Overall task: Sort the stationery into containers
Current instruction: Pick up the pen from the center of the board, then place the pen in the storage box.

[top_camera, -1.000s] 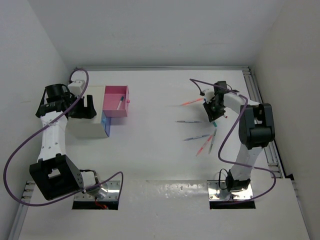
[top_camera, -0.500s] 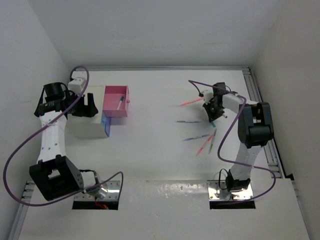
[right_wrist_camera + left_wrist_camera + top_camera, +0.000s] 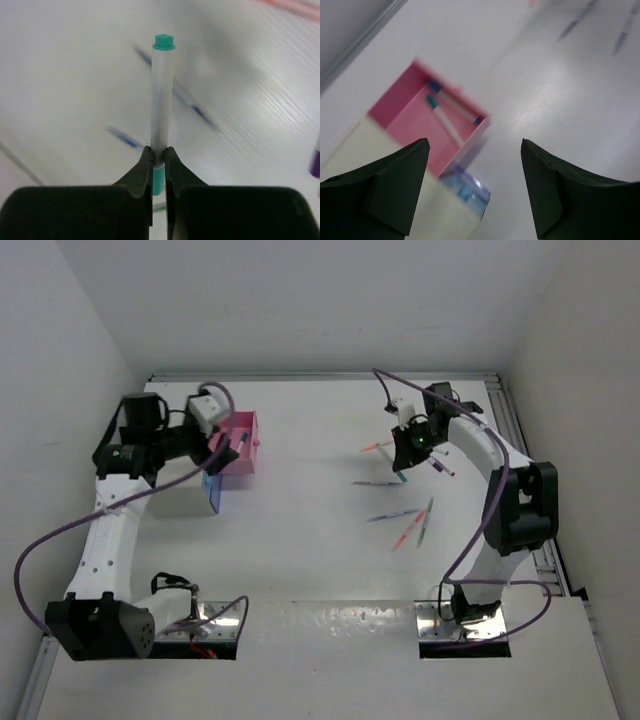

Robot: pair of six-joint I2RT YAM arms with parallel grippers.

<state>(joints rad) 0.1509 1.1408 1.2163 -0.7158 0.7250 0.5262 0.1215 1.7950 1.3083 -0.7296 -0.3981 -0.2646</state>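
Note:
My right gripper (image 3: pixel 159 150) is shut on a white pen with teal ends (image 3: pixel 162 100), held clear of the table; in the top view this gripper (image 3: pixel 405 455) hangs over the scattered stationery. Loose pens lie there: an orange one (image 3: pixel 375 447), a blue one (image 3: pixel 375 483), a red one (image 3: pixel 407 535) and a green one (image 3: pixel 426 520). The pink container (image 3: pixel 412 125) holds two pens (image 3: pixel 447 125), and the blue container (image 3: pixel 467 190) pokes out below it. My left gripper (image 3: pixel 474 145) is open and empty above the pink container's (image 3: pixel 245 462) near corner.
A white block-shaped cabinet (image 3: pixel 170 498) stands left of the blue container (image 3: pixel 213 495). A purple marker (image 3: pixel 440 466) lies just right of the right gripper. Purple cables loop from both arms. Side walls and a metal rail (image 3: pixel 520 430) bound the table.
The right gripper has closed on the teal-capped pen and lifted it up and to the left. The left arm has swung right, from beside the white cabinet to over the pink container.

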